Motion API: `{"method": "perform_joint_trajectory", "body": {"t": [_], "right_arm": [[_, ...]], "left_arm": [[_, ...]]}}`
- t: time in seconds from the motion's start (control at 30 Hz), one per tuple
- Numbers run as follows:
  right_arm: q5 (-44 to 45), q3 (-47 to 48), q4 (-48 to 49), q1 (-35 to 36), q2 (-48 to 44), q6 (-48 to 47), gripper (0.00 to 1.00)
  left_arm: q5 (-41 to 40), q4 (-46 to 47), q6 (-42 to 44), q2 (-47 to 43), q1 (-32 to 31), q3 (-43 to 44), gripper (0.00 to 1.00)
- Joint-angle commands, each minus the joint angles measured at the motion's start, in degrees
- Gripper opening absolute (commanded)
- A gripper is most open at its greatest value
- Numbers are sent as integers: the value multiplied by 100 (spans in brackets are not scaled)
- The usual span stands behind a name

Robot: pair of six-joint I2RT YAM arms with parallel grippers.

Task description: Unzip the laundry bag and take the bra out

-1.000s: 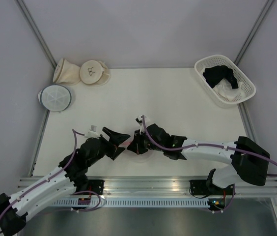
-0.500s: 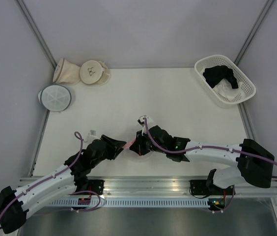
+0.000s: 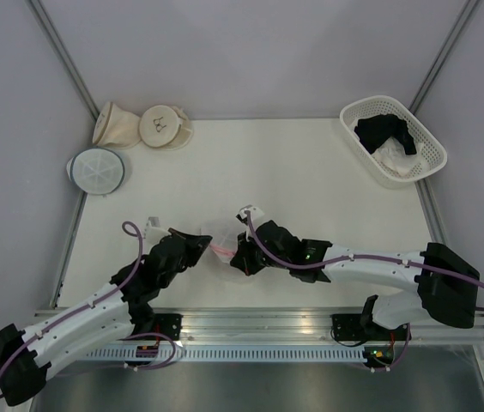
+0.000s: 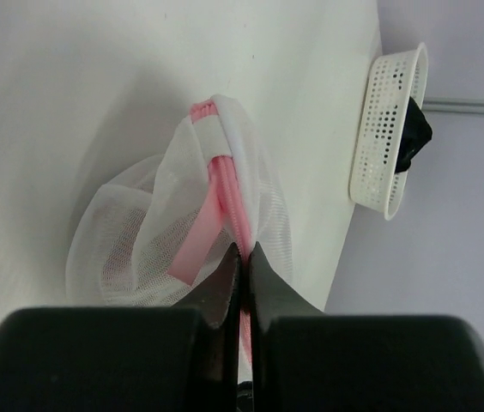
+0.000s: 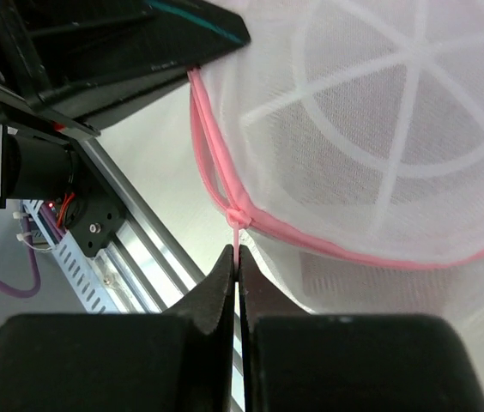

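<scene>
Grippers meet near the table's front edge in the overhead view: the left gripper (image 3: 201, 245) and right gripper (image 3: 240, 256) flank the laundry bag (image 3: 223, 239), well apart from the basket (image 3: 426, 142).

The left wrist view shows its jaws clenched on the bag's pink rim (image 4: 223, 193).

In the right wrist view, the jaws pinch a thin pink cord (image 5: 236, 230), likely the zipper pull. No bra shows anywhere.

Unzipping looks barely begun. Next, the left should brace the rim while the right draws the cord along it.

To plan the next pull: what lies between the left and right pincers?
The laundry bag; the top view shows it filling the gap, left pincer and right pincer both shut on its pink trim.
</scene>
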Motion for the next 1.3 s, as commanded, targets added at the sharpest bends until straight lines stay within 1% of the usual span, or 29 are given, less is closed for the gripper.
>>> {"method": "perform_joint_trajectory", "body": {"t": [0.0, 0.07, 0.1, 0.13, 0.17, 0.23, 0.27, 0.3, 0.33, 0.37, 0.4, 0.43, 0.47, 0.53, 0.57, 0.63, 0.67, 0.73, 0.77, 0.83, 0.87, 0.93, 0.97, 1.07, 1.2, 1.23, 1.27], "right_arm": [[106, 347, -458, 46, -129, -325, 0], [185, 373, -651, 46, -137, -387, 0], [247, 408, -722, 46, -137, -413, 0], [369, 426, -792, 46, -129, -439, 1], [431, 452, -923, 46, -103, -457, 1], [659, 523, -1091, 46, 20, -518, 0], [739, 558, -1161, 46, 82, -536, 0], [853, 628, -1223, 38, 230, -554, 1], [1123, 663, -1372, 38, 310, -580, 1], [1326, 733, -1451, 38, 459, -580, 0], [1511, 769, -1530, 38, 530, -580, 0], [1878, 821, -1731, 29, 609, -589, 0], [2021, 935, -1812, -6, 784, -607, 0], [2233, 1015, -1935, -85, 943, -650, 0], [2373, 1076, -1944, -129, 1100, -677, 0], [2549, 1164, -2023, -278, 1242, -703, 0], [2741, 1243, -2050, -314, 1347, -738, 0], [2857, 1349, -2067, -471, 1409, -800, 1], [2953, 1384, -2067, -516, 1435, -870, 0], [2946, 1445, -1989, -682, 1462, -967, 0], [2928, 1472, -1953, -761, 1471, -1054, 1], [2910, 1568, -1936, -937, 1497, -1134, 0], [2919, 1586, -1936, -982, 1489, -1178, 1], [2937, 1648, -1936, -1096, 1392, -1309, 0], [2945, 1613, -1971, -1149, 1111, -1380, 0], [2928, 1578, -1988, -1149, 989, -1389, 0], [2910, 1560, -2006, -1140, 918, -1389, 0]], "left_arm": [[-889, -97, 891, -12, 94, 394, 2], [-917, 113, 1409, -38, 173, 430, 2], [-830, 245, 1611, -73, 287, 430, 2], [-725, 377, 2048, -74, 358, 430, 2], [-610, 500, 2235, -74, 428, 447, 2], [-128, 886, 2779, -56, 692, 456, 2], [83, 966, 2921, -30, 797, 474, 2], [581, 1210, 3045, 5, 1050, 491, 2], [856, 1309, 3281, 75, 1192, 492, 2], [1441, 1397, 3405, 119, 1489, 509, 2], [1708, 1493, 3580, 180, 1632, 526, 2], [1946, 1520, 3652, 268, 1755, 535, 2], [2331, 1547, 3739, 304, 1965, 562, 2], [2615, 1582, 3942, 400, 2098, 579, 2], [2912, 1643, 4012, 436, 2212, 614, 2], [3221, 1679, 4214, 654, 2301, 693, 2], [3553, 1670, 4389, 743, 2362, 842, 2], [3872, 1609, 4557, 1110, 2389, 1000, 2], [4195, 1582, 4732, 1261, 2398, 1167, 2], [4626, 1573, 4865, 1507, 2406, 1378, 2], [4829, 1617, 5004, 1804, 2406, 1440, 2], [5224, 1600, 5137, 2104, 2398, 1676, 2], [5366, 1600, 5303, 2384, 2406, 1756, 2], [5525, 1538, 5585, 2834, 2415, 2116, 2], [5272, 1766, 5647, 3773, 2433, 2504, 3], [5158, 1880, 5656, 3976, 2450, 2652, 8], [5061, 1898, 5674, 4143, 2450, 2767, 31]]}}
